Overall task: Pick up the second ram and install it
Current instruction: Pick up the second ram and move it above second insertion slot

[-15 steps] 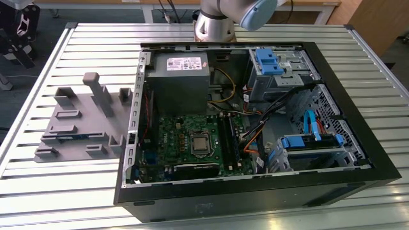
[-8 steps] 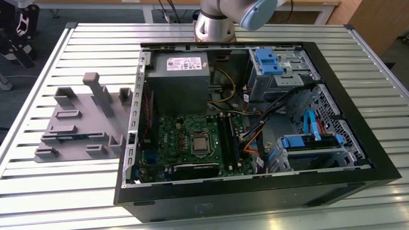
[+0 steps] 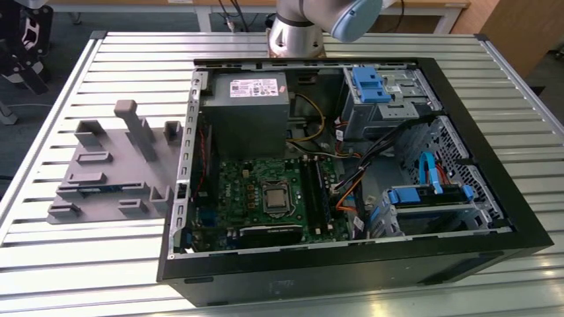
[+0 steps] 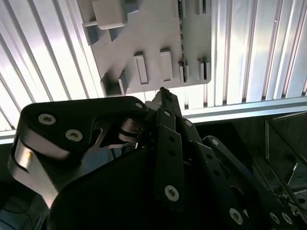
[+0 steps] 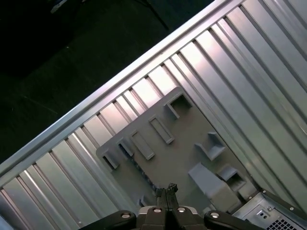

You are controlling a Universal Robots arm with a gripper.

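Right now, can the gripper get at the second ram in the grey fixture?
Probably yes. The gripper hangs above the grey fixture, clear of it, with nothing between it and the second ram in its slot. The jaws look shut, so they must open first.

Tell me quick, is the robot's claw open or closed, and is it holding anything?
Gripper: closed, holding nothing, above the grey fixture.

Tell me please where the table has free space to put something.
In the exterior view, bare table lies between the grey fixture and the near edge, and beyond the fixture toward the far edge. Crowded: the gap between fixture and computer case, and inside the case.
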